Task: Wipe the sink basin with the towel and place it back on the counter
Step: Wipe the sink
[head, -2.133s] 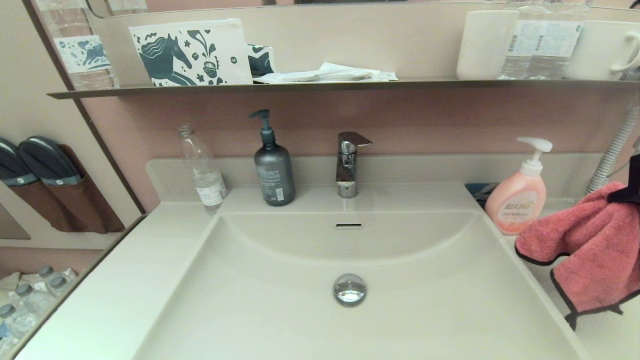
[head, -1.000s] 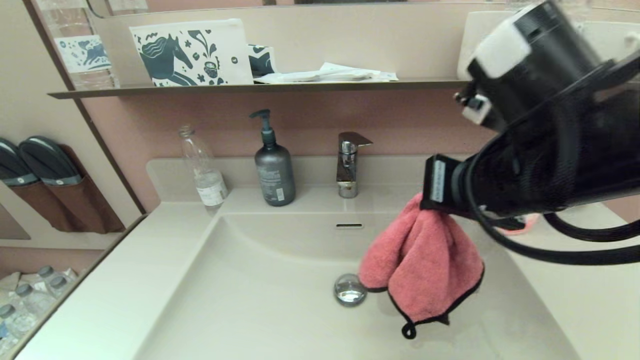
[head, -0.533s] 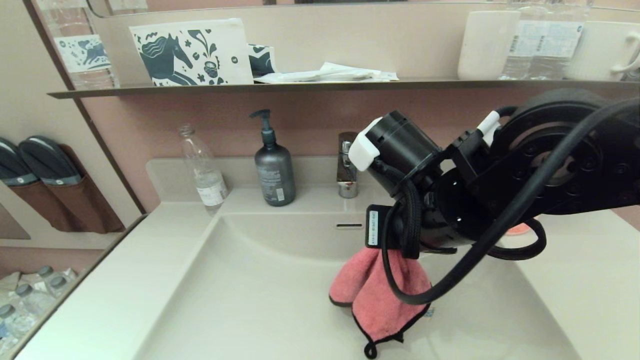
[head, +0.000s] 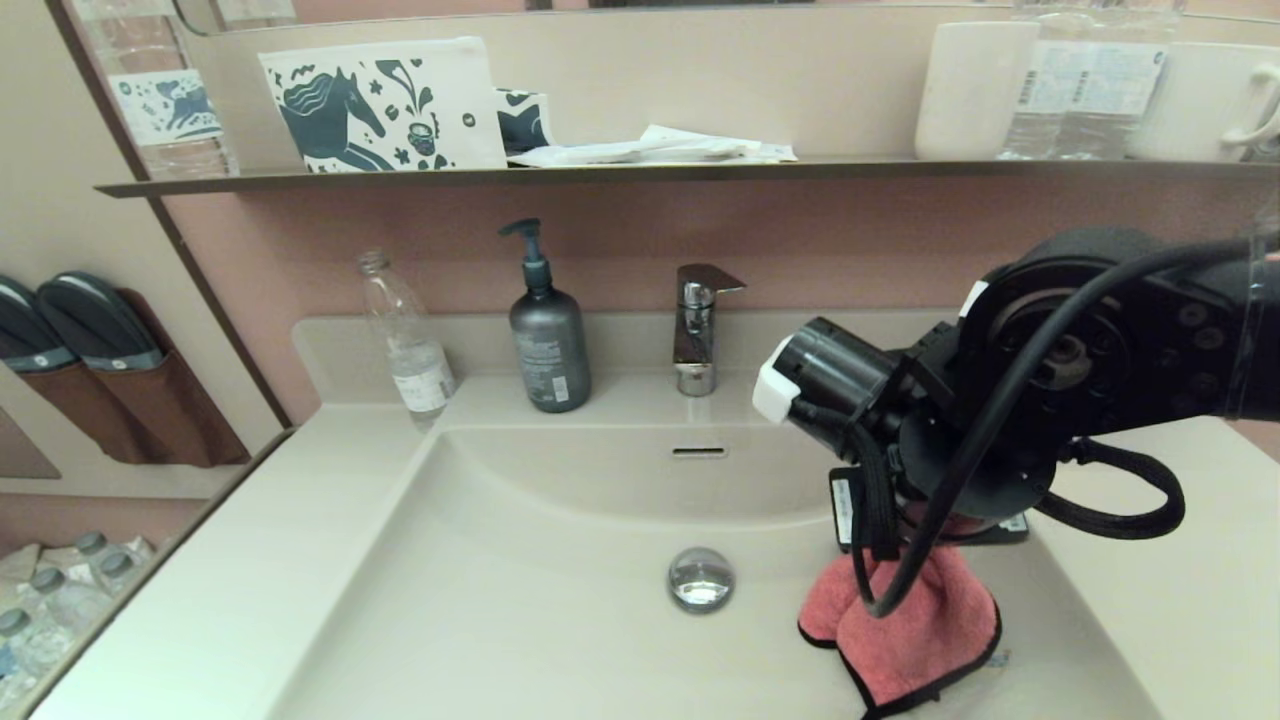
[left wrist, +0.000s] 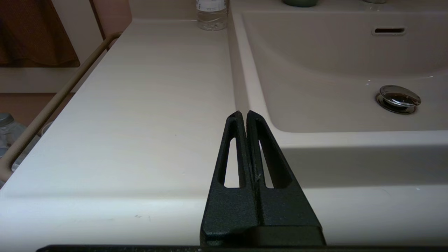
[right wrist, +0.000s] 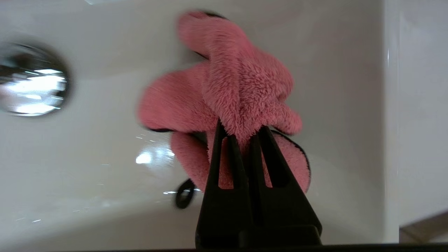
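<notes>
Bathroom — sink basin (head: 560, 600), faucet (head: 697, 330).

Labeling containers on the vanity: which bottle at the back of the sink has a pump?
The dark grey bottle, just left of the faucet; it has a pump head. The clear plastic bottle further left has an open neck, no pump.

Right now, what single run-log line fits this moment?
phase: wiping | right gripper: shut on towel, in sink basin beside drain plug | left gripper: shut, parked over counter
</notes>
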Controlling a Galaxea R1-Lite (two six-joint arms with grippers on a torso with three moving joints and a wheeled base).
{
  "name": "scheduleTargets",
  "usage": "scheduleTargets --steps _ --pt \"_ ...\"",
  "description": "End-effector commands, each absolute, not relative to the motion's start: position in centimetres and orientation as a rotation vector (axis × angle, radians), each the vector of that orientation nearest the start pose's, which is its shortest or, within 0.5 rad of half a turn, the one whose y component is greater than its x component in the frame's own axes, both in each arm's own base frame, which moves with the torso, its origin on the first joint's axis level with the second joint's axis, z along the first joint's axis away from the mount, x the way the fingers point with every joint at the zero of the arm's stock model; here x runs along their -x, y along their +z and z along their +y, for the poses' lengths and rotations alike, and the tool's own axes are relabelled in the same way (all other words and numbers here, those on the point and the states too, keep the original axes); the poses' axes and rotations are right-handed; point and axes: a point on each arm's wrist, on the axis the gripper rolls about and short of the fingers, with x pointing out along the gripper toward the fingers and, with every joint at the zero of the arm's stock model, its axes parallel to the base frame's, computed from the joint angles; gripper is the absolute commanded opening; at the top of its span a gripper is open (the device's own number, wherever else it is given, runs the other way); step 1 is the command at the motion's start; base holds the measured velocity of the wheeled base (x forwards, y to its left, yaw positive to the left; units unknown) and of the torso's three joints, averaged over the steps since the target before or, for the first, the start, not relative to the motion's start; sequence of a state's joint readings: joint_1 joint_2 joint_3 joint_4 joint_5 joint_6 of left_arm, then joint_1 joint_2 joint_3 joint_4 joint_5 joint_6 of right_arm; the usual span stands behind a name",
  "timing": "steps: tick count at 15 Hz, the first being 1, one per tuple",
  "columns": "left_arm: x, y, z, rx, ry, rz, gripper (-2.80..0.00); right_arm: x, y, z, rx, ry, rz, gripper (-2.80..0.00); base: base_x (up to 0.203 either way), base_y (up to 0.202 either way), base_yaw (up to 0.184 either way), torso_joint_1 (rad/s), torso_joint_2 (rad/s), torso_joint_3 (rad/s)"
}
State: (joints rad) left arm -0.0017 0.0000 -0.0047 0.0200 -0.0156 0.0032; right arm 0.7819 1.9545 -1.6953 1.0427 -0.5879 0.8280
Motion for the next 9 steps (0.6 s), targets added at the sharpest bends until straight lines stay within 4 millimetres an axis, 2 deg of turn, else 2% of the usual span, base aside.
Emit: scheduleTargets --steps 1,7,9 --pt "2.3 7.5 0.0 -0.003 -0.017 0.017 -2.80 -23.5 18.5 21.3 0.104 -0.329 1.031 -2.80 0.000 0.000 0.000 0.000 0.00 0.000" --pt "2.3 7.5 0.0 -0.003 -0.017 0.017 -2.80 -23.0 13.4 21.1 0.007 -0.361 1.194 -2.80 0.000 0.000 0.000 0.000 0.00 0.000" --pt "2.3 7.5 0.0 -0.003 -0.017 0.017 -2.80 -23.3 12.5 21.5 -0.032 -0.335 1.199 -2.80 0.000 0.000 0.000 0.000 0.00 0.000"
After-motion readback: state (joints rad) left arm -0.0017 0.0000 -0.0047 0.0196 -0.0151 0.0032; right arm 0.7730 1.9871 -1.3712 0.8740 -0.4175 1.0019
